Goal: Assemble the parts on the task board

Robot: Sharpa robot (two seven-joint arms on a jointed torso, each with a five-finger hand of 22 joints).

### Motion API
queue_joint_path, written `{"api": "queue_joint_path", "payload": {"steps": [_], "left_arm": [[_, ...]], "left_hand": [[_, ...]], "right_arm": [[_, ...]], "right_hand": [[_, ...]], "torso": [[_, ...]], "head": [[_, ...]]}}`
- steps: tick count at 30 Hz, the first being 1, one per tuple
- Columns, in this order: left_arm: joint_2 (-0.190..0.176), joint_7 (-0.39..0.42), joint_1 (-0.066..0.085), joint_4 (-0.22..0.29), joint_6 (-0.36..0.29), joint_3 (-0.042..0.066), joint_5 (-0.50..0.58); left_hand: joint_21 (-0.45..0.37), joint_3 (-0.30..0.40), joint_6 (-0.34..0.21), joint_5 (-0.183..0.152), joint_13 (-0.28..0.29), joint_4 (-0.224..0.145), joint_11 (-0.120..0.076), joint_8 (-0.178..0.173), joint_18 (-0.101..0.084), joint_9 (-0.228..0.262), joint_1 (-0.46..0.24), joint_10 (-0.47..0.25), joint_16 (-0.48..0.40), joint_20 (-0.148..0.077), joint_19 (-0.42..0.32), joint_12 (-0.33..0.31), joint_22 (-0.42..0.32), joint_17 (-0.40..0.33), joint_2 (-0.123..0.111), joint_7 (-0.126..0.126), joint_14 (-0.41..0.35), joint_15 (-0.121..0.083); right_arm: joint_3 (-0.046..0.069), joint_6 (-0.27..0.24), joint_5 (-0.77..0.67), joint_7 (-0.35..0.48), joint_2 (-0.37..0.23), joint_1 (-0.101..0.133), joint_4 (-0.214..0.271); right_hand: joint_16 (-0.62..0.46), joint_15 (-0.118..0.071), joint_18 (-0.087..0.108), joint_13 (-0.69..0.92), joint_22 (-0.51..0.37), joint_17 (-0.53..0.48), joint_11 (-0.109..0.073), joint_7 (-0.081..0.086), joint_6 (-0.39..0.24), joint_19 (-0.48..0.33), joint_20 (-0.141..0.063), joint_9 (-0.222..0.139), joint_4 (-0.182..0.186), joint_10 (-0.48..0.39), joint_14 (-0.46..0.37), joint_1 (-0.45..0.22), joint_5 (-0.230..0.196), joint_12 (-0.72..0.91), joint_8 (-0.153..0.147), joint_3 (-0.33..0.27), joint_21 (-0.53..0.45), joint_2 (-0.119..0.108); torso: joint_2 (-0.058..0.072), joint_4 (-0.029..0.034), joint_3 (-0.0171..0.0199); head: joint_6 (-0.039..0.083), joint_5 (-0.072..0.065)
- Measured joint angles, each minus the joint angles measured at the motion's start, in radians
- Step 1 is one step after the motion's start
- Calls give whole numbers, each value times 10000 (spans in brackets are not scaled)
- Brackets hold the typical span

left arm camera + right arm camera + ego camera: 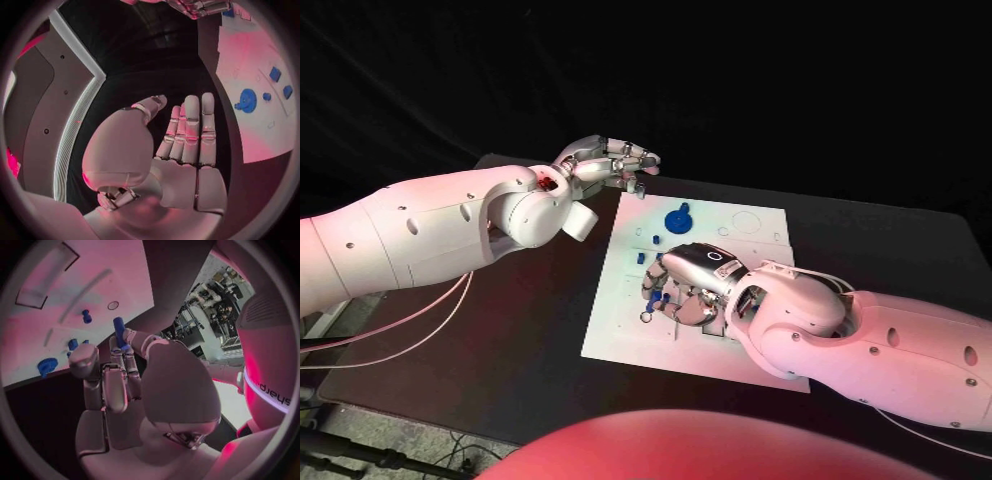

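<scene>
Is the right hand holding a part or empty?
Holding: the right hand pinches a blue cylindrical peg between its fingertips above the white task board.

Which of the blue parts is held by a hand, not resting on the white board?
The long blue peg is, pinched in the right hand. The round blue disc and the small pieces lie on the board.

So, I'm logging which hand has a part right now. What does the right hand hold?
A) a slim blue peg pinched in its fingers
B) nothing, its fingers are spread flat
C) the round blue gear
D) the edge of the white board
A: in the right wrist view the right hand pinches a slim blue peg in its fingers, while the round blue gear lies on the task board.
</scene>
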Motion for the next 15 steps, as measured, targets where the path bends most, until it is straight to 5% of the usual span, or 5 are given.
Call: {"api": "queue_joint_path", "payload": {"steps": [15], "left_arm": [[41,0,1,-1,30,2,3]], "left_hand": [[0,0,-29,0,1,0,0,0,0,0,0,0,0,0,0,22,-9,-1,0,29,0,0]], "right_arm": [[-14,3,-169,124,506,-432,-786]], "right_hand": [[0,0,0,2,-2,15,0,32,-33,0,1,51,-41,0,0,-127,57,-52,-2,40,0,-18]], "torso": [[10,-3,7]], "head": [[0,203]]}}
